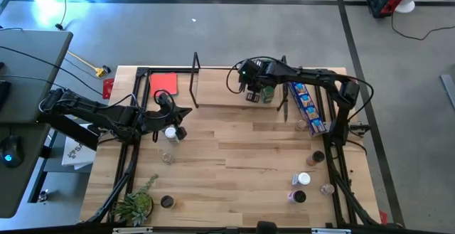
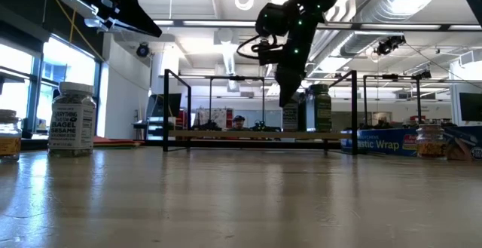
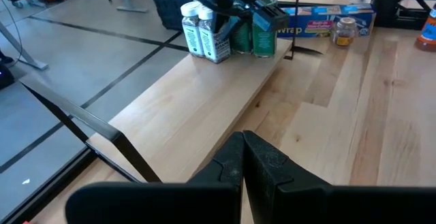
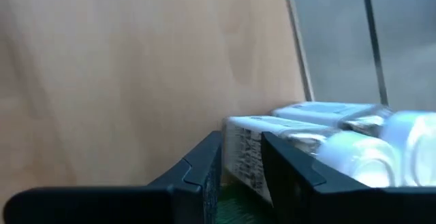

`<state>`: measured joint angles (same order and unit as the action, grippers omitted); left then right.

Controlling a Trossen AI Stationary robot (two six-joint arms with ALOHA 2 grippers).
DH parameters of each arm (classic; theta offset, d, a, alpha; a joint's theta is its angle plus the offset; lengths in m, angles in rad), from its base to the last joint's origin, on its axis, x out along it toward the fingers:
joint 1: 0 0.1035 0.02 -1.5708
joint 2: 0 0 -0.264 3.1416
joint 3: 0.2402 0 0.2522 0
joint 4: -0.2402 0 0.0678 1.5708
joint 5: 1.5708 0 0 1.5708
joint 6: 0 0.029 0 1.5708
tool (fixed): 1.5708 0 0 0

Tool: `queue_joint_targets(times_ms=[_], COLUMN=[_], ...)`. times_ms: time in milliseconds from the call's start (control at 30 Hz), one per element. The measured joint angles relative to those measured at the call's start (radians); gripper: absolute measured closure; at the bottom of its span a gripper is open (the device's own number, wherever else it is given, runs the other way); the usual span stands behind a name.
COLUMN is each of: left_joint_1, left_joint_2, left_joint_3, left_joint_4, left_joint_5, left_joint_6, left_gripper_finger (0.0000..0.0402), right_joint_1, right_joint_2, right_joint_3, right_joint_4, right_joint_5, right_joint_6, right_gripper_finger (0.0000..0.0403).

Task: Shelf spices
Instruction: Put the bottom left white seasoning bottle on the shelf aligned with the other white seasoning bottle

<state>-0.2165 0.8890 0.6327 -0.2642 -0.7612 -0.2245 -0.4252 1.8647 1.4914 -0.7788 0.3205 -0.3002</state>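
right gripper [image 1: 254, 95] over the shelf [image 1: 220, 92], fingers pinching a green jar [image 3: 212, 37] beside the white-capped jars [image 3: 253, 33]; placing step, judged. next: release, lift clear without tipping neighbours; left gripper [image 3: 243, 157] pressed together, idle.

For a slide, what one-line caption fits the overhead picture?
Right gripper at the spice jars on the shelf; left gripper waits shut, other jars scattered on the table.

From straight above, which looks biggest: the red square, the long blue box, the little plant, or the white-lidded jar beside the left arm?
1. Blue box, longest.
2. Plant and red square: close, plant's spread perhaps wider; unsure.
3. White-lidded jar, smallest.
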Motion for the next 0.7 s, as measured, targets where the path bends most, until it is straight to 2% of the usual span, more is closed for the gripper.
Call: queue_joint_targets(times_ms=[233, 700], left_joint_1=[0.0, 0.0], left_joint_2=[0.0, 0.0], left_joint_3=[0.0, 0.0], left_joint_4=[0.0, 0.0], left_joint_5=[0.0, 0.004], left_joint_6=[0.0, -0.002], left_gripper_finger=[0.0401, 0.0401], right_joint_1=[0.006, 0.01], right_joint_2=[0.0, 0.0], right_joint_3=[0.0, 0.0], right_joint_4=[-0.045, -0.079], right_joint_5=[-0.022, 0.106], right_joint_6=[-0.023, -0.067], right_gripper_finger=[0.0305, 0.0305])
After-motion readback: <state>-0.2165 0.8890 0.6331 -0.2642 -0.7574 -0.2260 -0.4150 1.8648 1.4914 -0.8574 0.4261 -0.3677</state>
